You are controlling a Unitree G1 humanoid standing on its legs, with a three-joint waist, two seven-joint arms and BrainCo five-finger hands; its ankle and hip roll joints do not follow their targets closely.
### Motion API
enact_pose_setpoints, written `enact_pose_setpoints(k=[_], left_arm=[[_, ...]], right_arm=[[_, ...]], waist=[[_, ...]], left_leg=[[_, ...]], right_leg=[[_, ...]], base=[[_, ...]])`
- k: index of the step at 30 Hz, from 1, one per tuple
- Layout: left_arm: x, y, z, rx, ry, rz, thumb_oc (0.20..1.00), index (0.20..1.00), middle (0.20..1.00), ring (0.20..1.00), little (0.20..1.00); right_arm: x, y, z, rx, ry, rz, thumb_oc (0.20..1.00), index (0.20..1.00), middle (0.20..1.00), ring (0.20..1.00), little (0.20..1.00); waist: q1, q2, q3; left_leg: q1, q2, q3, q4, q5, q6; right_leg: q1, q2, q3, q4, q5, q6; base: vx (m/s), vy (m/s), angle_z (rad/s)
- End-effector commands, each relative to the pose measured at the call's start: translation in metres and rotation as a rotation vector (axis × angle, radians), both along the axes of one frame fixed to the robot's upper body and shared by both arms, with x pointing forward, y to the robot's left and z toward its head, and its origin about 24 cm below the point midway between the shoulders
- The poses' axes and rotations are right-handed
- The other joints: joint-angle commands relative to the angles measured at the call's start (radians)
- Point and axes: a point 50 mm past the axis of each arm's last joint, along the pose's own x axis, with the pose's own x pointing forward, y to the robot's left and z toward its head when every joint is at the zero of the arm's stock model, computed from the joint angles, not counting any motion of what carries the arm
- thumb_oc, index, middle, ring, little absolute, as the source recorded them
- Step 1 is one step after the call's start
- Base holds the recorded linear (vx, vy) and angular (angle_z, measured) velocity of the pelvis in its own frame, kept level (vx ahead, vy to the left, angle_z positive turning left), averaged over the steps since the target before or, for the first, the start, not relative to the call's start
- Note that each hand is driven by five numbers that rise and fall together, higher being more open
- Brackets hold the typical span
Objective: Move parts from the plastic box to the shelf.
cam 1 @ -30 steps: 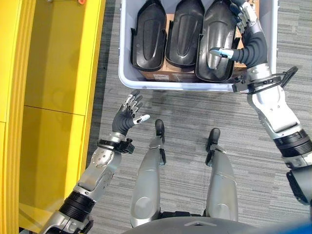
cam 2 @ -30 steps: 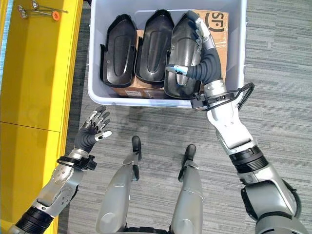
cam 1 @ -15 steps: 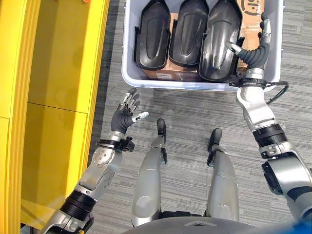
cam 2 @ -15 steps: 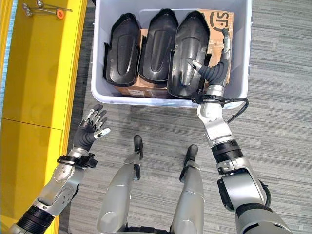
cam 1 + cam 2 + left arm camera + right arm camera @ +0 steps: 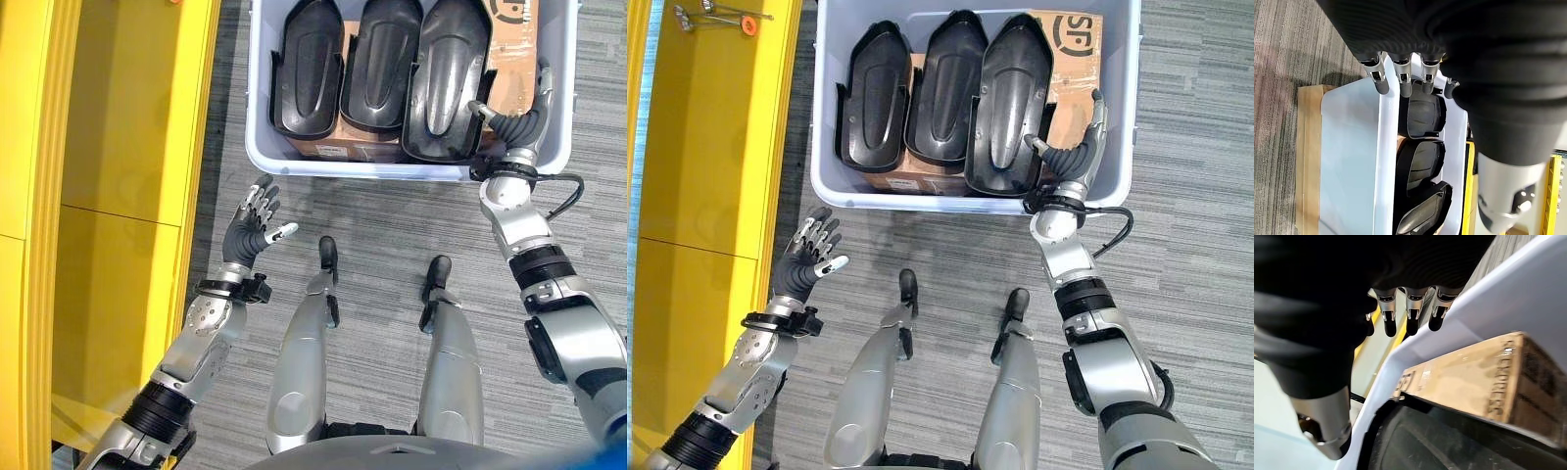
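Right hand (image 5: 1073,157) withdrawn, plastic box (image 5: 828,127) holding three parts (image 5: 1007,98)

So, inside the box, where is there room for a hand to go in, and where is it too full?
The box is crowded on its left and middle: three black parts lie side by side, touching. The free patch is the cardboard between the rightmost part and the box's right wall, where the right hand is, fingers straight. The left hand is over the carpet, outside.
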Motion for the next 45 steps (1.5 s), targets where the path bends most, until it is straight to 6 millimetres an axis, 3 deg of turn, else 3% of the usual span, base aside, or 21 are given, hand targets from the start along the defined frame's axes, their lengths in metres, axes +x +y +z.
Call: enact_pose_setpoints(k=[1, 18, 20, 33, 42, 44, 45], left_arm=[[-0.009, -0.006, 0.015, -0.001, -0.104, -0.026, 1.0, 1.0, 1.0, 1.0, 1.0], [-0.009, -0.01, 0.019, -0.001, -0.118, -0.039, 1.0, 1.0, 1.0, 1.0, 1.0], [-0.009, -0.011, 0.018, -0.003, -0.117, -0.041, 1.0, 1.0, 1.0, 1.0, 1.0], [-0.006, -0.015, 0.022, 0.009, -0.128, -0.055, 1.0, 1.0, 1.0, 1.0, 1.0], [-0.005, -0.018, 0.025, 0.009, -0.137, -0.067, 1.0, 1.0, 1.0, 1.0, 1.0], [-0.005, -0.018, 0.027, 0.012, -0.143, -0.07, 1.0, 1.0, 1.0, 1.0, 1.0], [-0.005, -0.017, 0.027, 0.013, -0.144, -0.068, 1.0, 1.0, 1.0, 1.0, 1.0]], right_arm=[[0.003, -0.002, 0.025, 0.009, -0.087, -0.009, 1.0, 1.0, 1.0, 1.0, 1.0], [0.019, -0.011, -0.007, -0.048, 0.152, -0.072, 1.0, 1.0, 1.0, 1.0, 1.0], [0.02, -0.016, -0.013, -0.056, 0.19, -0.092, 1.0, 1.0, 1.0, 1.0, 1.0], [0.022, -0.042, -0.022, -0.079, 0.371, -0.228, 1.0, 1.0, 1.0, 1.0, 1.0], [0.02, -0.054, -0.027, -0.2, 0.51, -0.304, 1.0, 1.0, 1.0, 1.0, 1.0], [0.019, -0.056, -0.029, -0.297, 0.566, -0.321, 1.0, 1.0, 1.0, 1.0, 1.0], [0.02, -0.055, -0.03, -0.326, 0.584, -0.318, 0.551, 0.551, 0.551, 0.551, 0.551]], waist=[[0.015, 0.002, -0.019], [0.031, 0.001, -0.002], [0.033, 0.002, -0.002], [0.061, 0.011, 0.014], [0.074, 0.016, 0.026], [0.079, 0.016, 0.028], [0.079, 0.016, 0.03]], left_leg=[[-0.038, 0.037, -0.054, 0.117, -0.108, -0.031], [-0.055, 0.03, -0.061, 0.121, -0.104, -0.029], [-0.048, 0.029, -0.068, 0.125, -0.132, -0.037], [-0.072, 0.013, -0.075, 0.138, -0.138, -0.032], [-0.092, 0.005, -0.084, 0.156, -0.141, -0.031], [-0.095, 0.001, -0.087, 0.157, -0.141, -0.03], [-0.097, 0.0, -0.087, 0.159, -0.141, -0.03]], right_leg=[[0.053, -0.009, 0.011, -0.058, 0.056, 0.034], [0.049, -0.009, 0.003, -0.06, 0.06, 0.033], [0.058, -0.01, 0.004, -0.051, 0.034, 0.04], [0.057, -0.017, -0.008, -0.048, 0.032, 0.044], [0.05, -0.021, -0.016, -0.033, 0.027, 0.042], [0.052, -0.022, -0.018, -0.033, 0.027, 0.041], [0.053, -0.022, -0.018, -0.033, 0.028, 0.041]], base=[[0.0, 0.0, 0.0], [0.0, -0.001, 0.0], [0.09, -0.008, 0.07], [0.01, 0.006, 0.04], [0.0, 0.001, 0.04], [-0.01, 0.011, 0.05], [-0.01, 0.021, 0.1]])
